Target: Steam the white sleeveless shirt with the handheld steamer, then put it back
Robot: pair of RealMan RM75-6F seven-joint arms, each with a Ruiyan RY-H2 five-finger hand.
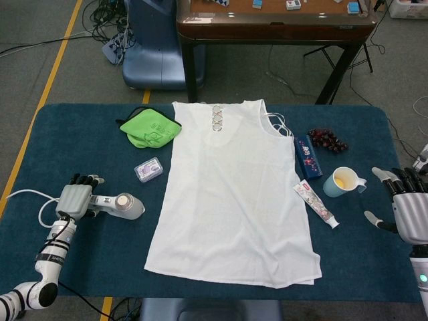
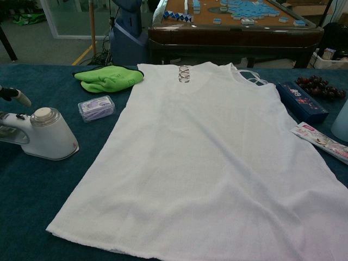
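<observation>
The white sleeveless shirt (image 1: 234, 194) lies flat in the middle of the dark blue table (image 1: 80, 127), neckline at the far side; the chest view shows the shirt (image 2: 217, 163) spread the same way. The white handheld steamer (image 1: 120, 205) stands on its flat base left of the shirt, handle pointing left. My left hand (image 1: 75, 199) is over that handle with its fingers still spread; in the chest view only a fingertip (image 2: 16, 96) shows above the steamer (image 2: 46, 134). My right hand (image 1: 409, 207) hangs open at the table's right edge, holding nothing.
A green cloth (image 1: 150, 128) and a small purple box (image 1: 148, 170) lie left of the shirt. On the right are a blue box (image 1: 307, 156), grapes (image 1: 326, 139), a cup (image 1: 341, 181) and a tube (image 1: 315, 203). The steamer's white cord (image 1: 27, 195) loops off the left edge.
</observation>
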